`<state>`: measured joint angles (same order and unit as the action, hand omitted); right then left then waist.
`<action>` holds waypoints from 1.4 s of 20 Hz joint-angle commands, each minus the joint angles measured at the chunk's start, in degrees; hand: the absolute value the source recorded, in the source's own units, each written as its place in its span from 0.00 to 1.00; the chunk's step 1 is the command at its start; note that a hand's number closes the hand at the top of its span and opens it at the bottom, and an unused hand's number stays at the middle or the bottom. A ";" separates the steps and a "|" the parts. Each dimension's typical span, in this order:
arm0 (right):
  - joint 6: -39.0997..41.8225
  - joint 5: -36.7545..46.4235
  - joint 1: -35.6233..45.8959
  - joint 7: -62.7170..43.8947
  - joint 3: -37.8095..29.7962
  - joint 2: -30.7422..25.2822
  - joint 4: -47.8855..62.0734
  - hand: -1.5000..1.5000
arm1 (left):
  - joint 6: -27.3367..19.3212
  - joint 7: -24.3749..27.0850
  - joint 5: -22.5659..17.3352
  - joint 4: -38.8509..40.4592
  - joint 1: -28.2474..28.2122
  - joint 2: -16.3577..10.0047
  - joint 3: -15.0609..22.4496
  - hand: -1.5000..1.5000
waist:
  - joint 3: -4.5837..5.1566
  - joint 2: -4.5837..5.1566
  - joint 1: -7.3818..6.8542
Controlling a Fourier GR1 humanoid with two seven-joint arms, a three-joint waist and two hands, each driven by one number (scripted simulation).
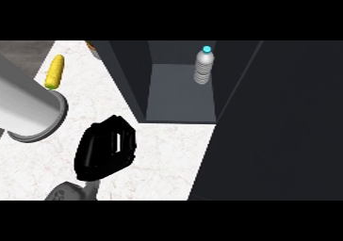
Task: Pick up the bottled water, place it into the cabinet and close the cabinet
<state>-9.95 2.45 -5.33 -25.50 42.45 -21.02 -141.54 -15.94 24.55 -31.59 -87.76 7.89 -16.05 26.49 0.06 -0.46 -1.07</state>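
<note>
Upright on the floor of the open cabinet [181, 101], toward its back: bottled water [203, 66], long axis vertical, blue cap pointing up. Over the white counter [164, 160], just outside the cabinet's front edge: left hand [106, 149], relaxed, fingers roughly straight, holding nothing. Corn cob [55, 72] far left.

Orange thing [93, 47], edge-cut, unidentifiable

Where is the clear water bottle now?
Head view, upper middle: the blue-capped bottle stands upright inside the open dark cabinet, right of the yellow corn cob.
</note>
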 commanded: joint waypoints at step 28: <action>-16.54 2.21 43.02 -11.82 -4.49 20.69 32.75 1.00 | 17.06 3.59 -9.35 -15.18 -24.30 -15.88 -16.48 1.00 | 0.03 0.98 -2.27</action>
<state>-24.10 8.57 30.48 -39.54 44.33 -5.24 -119.94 -1.48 28.04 -39.70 -102.49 -14.78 -29.98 12.16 0.17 0.30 -3.18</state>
